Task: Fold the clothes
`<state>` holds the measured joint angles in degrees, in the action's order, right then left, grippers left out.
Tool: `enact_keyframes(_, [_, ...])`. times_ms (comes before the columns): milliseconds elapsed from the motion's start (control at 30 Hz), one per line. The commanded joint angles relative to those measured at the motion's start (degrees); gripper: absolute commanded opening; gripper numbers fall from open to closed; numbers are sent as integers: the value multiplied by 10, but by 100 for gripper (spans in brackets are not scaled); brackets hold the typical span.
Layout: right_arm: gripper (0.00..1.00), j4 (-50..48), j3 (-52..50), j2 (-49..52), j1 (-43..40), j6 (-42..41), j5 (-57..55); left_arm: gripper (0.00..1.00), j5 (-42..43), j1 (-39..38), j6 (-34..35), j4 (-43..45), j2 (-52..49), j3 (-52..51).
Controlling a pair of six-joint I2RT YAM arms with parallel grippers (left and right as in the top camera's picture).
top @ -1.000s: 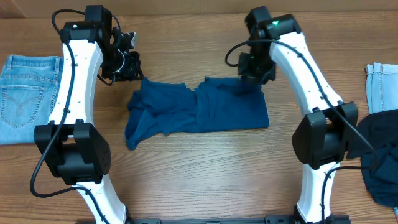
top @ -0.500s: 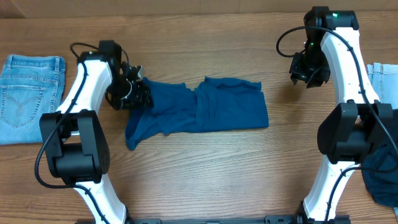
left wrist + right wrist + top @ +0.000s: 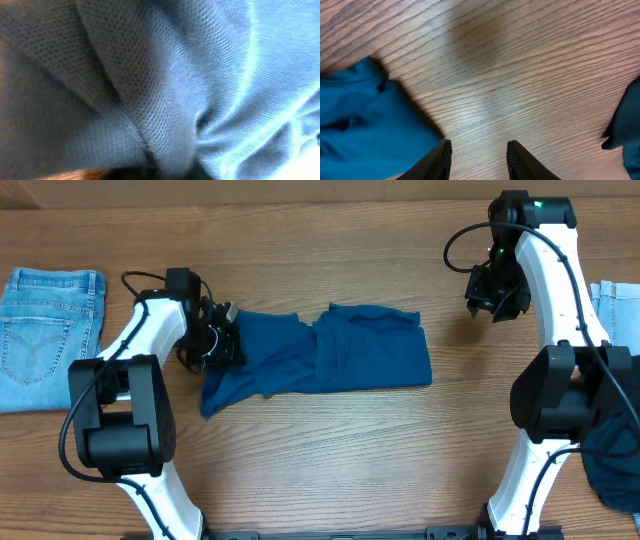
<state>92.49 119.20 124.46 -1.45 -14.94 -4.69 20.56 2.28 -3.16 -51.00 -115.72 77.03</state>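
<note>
The left arm [image 3: 140,335] is bent low and directed inward, with the left gripper [image 3: 222,340] pointed mostly down at the cloth. Its fingers are not visible in the wrist view, so the jaw state cannot be determined. The right arm [image 3: 565,280] is extended toward the far side, with the right gripper [image 3: 497,305] directed downward and its fingertips [image 3: 437,162] set apart.
</note>
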Motion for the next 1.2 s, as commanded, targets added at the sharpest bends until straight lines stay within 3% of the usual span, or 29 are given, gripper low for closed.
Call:
enact_keyframes(0, [40,2,8,2,1,2,-2,4,7,-1,10,3,-8,-10])
enact_keyframes(267, [38,5,8,2,1,2,5,4,-88,98,34,-66,56,68])
enact_keyframes(467, [38,5,8,2,1,2,24,4,-91,206,19,-113,101,158])
enact_keyframes(600, [38,7,8,2,1,2,24,4,-58,224,23,-152,101,235])
enact_keyframes(733, [38,10,8,2,1,3,24,4,-45,151,23,-173,101,261])
enact_keyframes(867, [37,14,8,2,1,4,24,4,-157,-8,46,-182,101,261])
enact_keyframes(967, [37,16,8,2,1,5,24,12,-233,-113,52,-162,91,261])
enact_keyframes(1000, [37,18,8,2,1,10,25,17,-243,-150,55,-151,82,261])
enact_keyframes(1067, [36,22,8,2,1,17,29,58,-260,-189,55,-143,62,261])
enact_keyframes(1167, [36,24,8,2,1,18,29,61,-270,-222,55,-143,32,261])
